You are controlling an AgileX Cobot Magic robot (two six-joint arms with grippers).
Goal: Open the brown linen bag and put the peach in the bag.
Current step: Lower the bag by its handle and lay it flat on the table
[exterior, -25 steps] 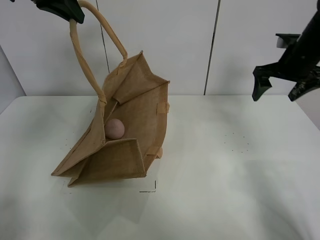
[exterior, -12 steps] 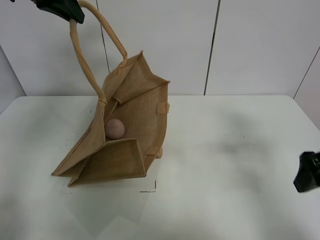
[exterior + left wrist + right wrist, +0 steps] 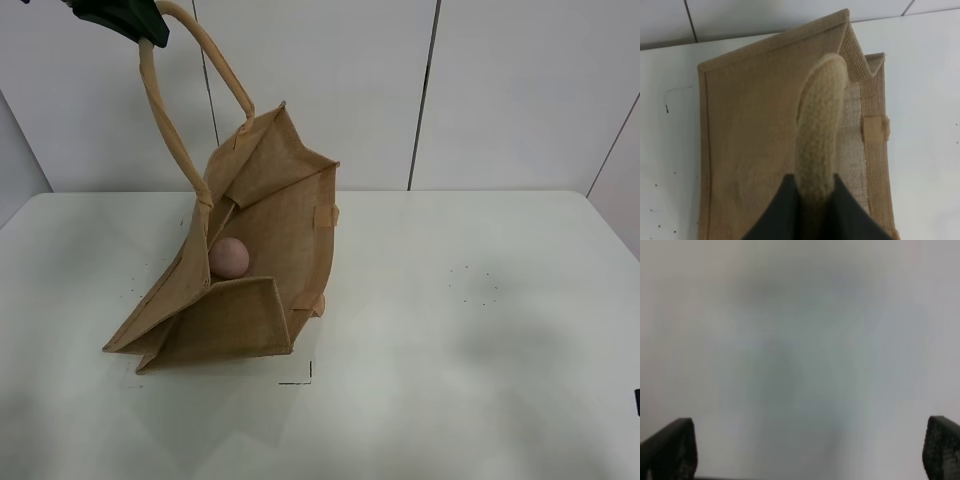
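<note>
The brown bag (image 3: 255, 250) stands on the white worktop (image 3: 450, 330), over on the left side. It leans and its mouth is wide open, so you can see right down inside. The peach (image 3: 228, 258) is in the bag, low down, and it touches the bag's left wall. It is small, round and pink. One thick, light tan handle (image 3: 165, 110) goes up from the bag's top edge in a tall loop. The left fingers (image 3: 125, 20) are high up at the top of that loop, and the loop is pulled up tight. In the left wrist view, the left fingers (image 3: 777, 217) are squeezed together on the handle (image 3: 820, 125), one dark finger on each side, with the rope-like handle pinched between them. Under the handle you can see the bag (image 3: 750, 140) from above, with its folded side and a little tan patch (image 3: 872, 130) sewn near the edge. The right fingers (image 3: 672, 450) are spread very far apart, one at each side of the right wrist view, and they hold nothing. Between them there is only a blurry pale surface. On the worktop, just in front of the bag, there is a small black corner mark (image 3: 303, 378). Some tiny dark dots (image 3: 475, 285) lie well apart from the bag, on the right. White wall panels (image 3: 330, 90) stand behind the worktop.
</note>
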